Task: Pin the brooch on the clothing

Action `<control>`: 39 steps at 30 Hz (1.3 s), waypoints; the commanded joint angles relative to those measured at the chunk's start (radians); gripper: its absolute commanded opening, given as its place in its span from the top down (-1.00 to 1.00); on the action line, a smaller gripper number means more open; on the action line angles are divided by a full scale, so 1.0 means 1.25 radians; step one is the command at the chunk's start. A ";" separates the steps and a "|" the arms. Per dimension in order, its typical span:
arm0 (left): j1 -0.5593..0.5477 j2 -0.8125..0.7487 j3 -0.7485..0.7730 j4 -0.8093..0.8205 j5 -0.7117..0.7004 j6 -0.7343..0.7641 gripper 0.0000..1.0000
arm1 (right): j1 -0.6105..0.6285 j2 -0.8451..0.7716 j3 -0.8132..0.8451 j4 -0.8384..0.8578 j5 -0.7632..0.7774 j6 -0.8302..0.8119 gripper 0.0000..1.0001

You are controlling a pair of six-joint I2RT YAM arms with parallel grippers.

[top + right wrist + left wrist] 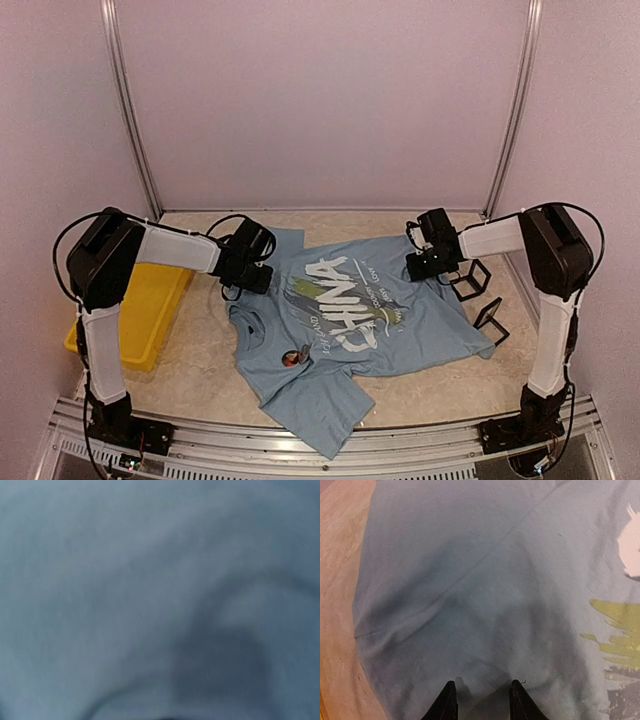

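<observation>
The clothing (350,330), a light blue T-shirt with white "CHINA" lettering, lies spread on the table. The brooch (293,356), small, round and brownish, rests on the shirt near its collar, away from both grippers. My left gripper (255,275) is down at the shirt's far left part. In the left wrist view its black fingertips (451,692) stand apart on the blue cloth (485,605). My right gripper (420,265) sits at the shirt's far right edge. Its fingers are hidden in the right wrist view, where blurred blue cloth (125,580) fills the frame.
A yellow bin (150,310) stands at the left under my left arm. Two small black open frames (470,280) (490,320) stand at the right beside the shirt. Metal posts (130,110) rise at the back corners.
</observation>
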 commanded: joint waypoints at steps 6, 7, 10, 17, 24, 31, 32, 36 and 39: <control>0.160 0.281 0.371 -0.180 -0.041 0.013 0.35 | -0.027 0.141 0.160 -0.109 -0.011 -0.003 0.93; 0.171 0.299 0.412 -0.185 -0.036 0.017 0.35 | -0.027 0.154 0.183 -0.114 -0.007 -0.007 0.92; 0.200 0.363 0.556 -0.214 -0.029 0.030 0.33 | -0.030 0.203 0.284 -0.154 0.003 -0.023 0.90; 0.188 0.367 0.649 -0.180 -0.035 0.138 0.11 | -0.019 0.164 0.364 -0.169 0.005 -0.078 0.83; 0.132 0.067 0.366 -0.095 -0.044 0.078 0.05 | 0.028 -0.002 0.281 -0.188 0.040 -0.091 0.82; 0.022 -0.203 -0.060 -0.072 0.055 -0.117 0.24 | 0.176 -0.122 0.086 -0.255 -0.039 -0.036 0.99; 0.002 -0.244 -0.110 -0.069 0.058 -0.136 0.31 | 0.194 -0.131 0.055 -0.259 -0.052 -0.015 1.00; -0.076 -0.321 -0.245 -0.080 0.053 -0.214 0.39 | 0.271 -0.148 -0.036 -0.255 -0.098 0.049 1.00; -0.102 -0.336 -0.313 -0.077 0.085 -0.261 0.42 | 0.309 -0.150 -0.083 -0.253 -0.124 0.087 1.00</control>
